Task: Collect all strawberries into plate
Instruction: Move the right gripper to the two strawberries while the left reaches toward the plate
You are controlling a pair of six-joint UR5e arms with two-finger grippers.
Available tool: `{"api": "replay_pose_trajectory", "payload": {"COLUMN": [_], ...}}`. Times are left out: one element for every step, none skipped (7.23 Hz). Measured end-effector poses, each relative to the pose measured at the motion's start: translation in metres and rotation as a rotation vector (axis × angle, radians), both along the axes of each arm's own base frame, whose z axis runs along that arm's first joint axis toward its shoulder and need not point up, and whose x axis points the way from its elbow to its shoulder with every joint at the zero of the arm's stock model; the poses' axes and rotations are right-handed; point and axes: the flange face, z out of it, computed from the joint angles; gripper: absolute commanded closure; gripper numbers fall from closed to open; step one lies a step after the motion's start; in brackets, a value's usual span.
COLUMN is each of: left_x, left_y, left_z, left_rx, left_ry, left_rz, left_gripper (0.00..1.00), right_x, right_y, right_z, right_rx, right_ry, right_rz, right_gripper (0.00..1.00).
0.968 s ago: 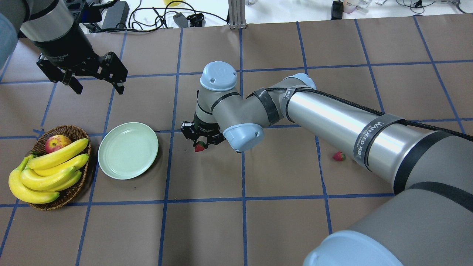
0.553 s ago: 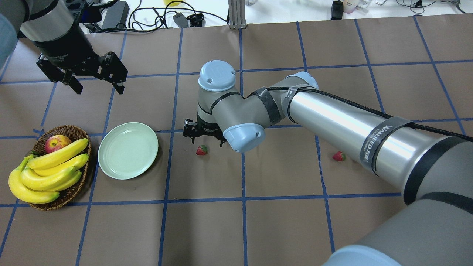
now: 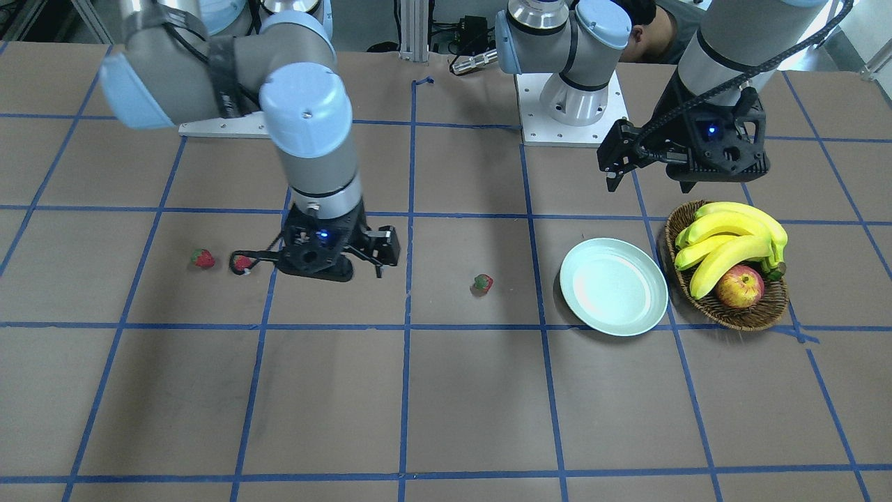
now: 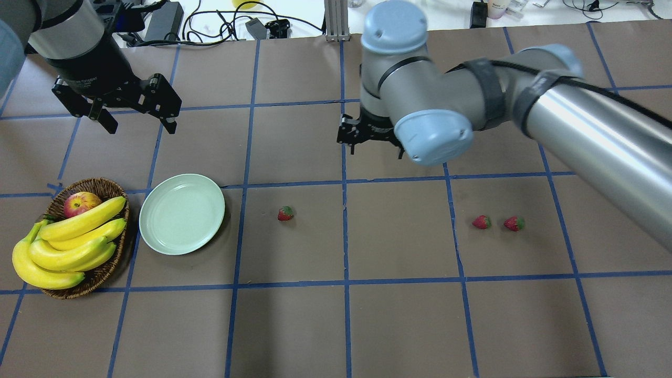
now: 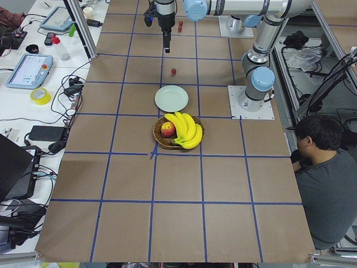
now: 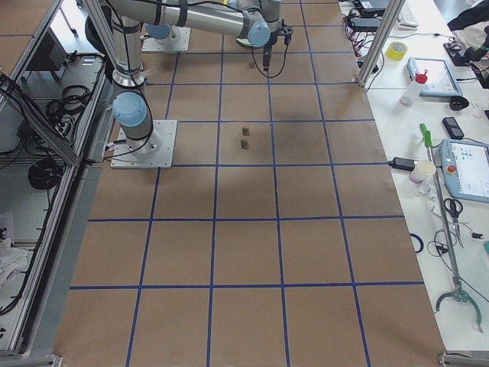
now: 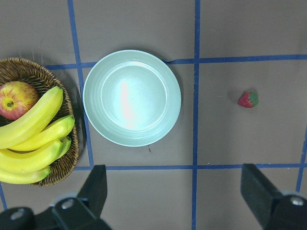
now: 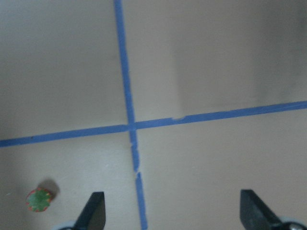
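Mint-white plate [image 4: 182, 213] beside the wicker basket [image 4: 107, 270] on the brown counter [image 4: 294, 325], first strawberry [image 4: 285, 213] near the plate, second strawberry [image 4: 481, 222] and third strawberry [image 4: 513, 223] close together well off to the robot's right, left hand [image 4: 140, 126] spread wide, right hand [image 8: 171, 201] spread wide, both holding nothing

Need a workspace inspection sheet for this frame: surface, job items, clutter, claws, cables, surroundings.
Surface: brown paper table, blue tape grid.
Job's things: three strawberries, all on the table; plate holds nothing.
Clutter: wicker basket with bananas and apple, beside plate.
Claws: left claw open, empty, above table; right claw open, empty.
Cables: black cable along right arm; loose cables beyond table's far edge.
Surroundings: seated operator; tablet beside table.
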Motion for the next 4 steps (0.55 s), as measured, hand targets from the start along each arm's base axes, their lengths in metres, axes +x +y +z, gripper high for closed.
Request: {"api": "replay_pose_trajectory", "payload": {"left_x": [0.0,0.0,-0.001,-0.003], "left_y": [0.0,0.0,-0.003,-0.006], "left_z": [0.0,0.0,-0.004,-0.014], "left_rx": [0.0,0.001,0.007,0.026], "left_ry": [0.0,0.0,0.005,0.012], "left_rz": [0.0,0.0,0.004,0.017], "left_gripper": [0.0,0.0,0.0,0.0], "right_x": [-0.037,-0.062,-0.077,-0.091], "right_y": [-0.003,-0.002,0.006,0.015], "right_z": [0.012,0.009,-0.008,-0.033], "right_rx": [0.01,0.031,0.063,0.093], "right_ry": [0.015,0.048,0.086,0.108], "right_rz": [-0.028,-0.046,-0.056,-0.069], "right_gripper": [0.08,0.09,0.19,0.19]}}
